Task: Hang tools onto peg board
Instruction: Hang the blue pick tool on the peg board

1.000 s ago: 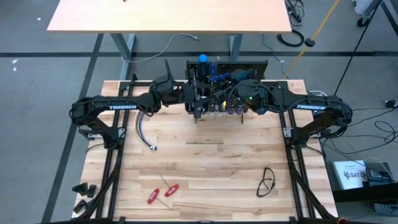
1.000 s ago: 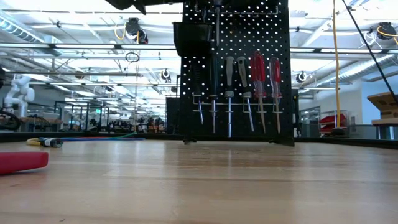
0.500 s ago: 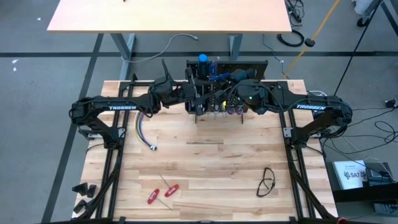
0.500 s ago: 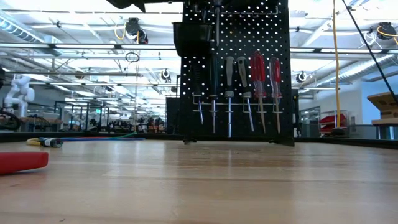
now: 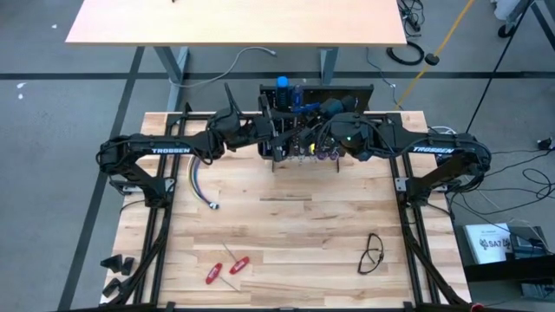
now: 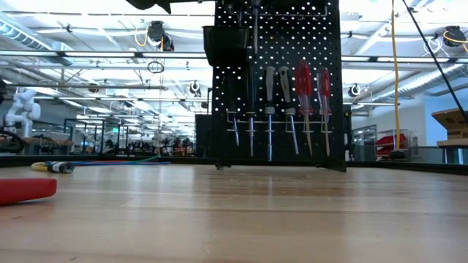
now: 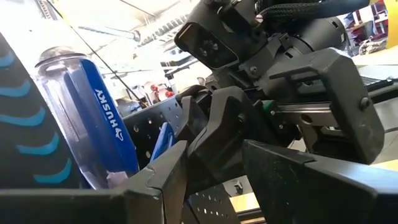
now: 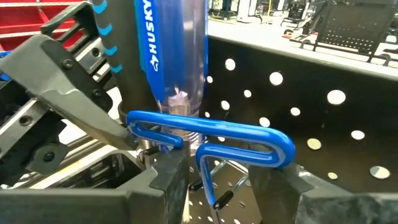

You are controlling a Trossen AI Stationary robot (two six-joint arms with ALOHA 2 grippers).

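Right hand nearer peg board (image 6: 276,80), fingertips hidden.

Matt black peg board (image 6: 292,88), pale wood table (image 5: 286,234)

Pale wooden tabletop (image 5: 295,225), butcher-block planks, framed by black rails. Far edge, centre: black peg board (image 5: 316,91) standing upright on it. Left side, near the left arm's base: bundle of coloured wires (image 5: 198,184), lying loose. Near edge, left of centre: two red-handled screwdrivers (image 5: 225,267), close together, shafts pointing opposite ways. Near edge, right: pair of dark-rimmed safety glasses (image 5: 372,253), well apart from the screwdrivers.
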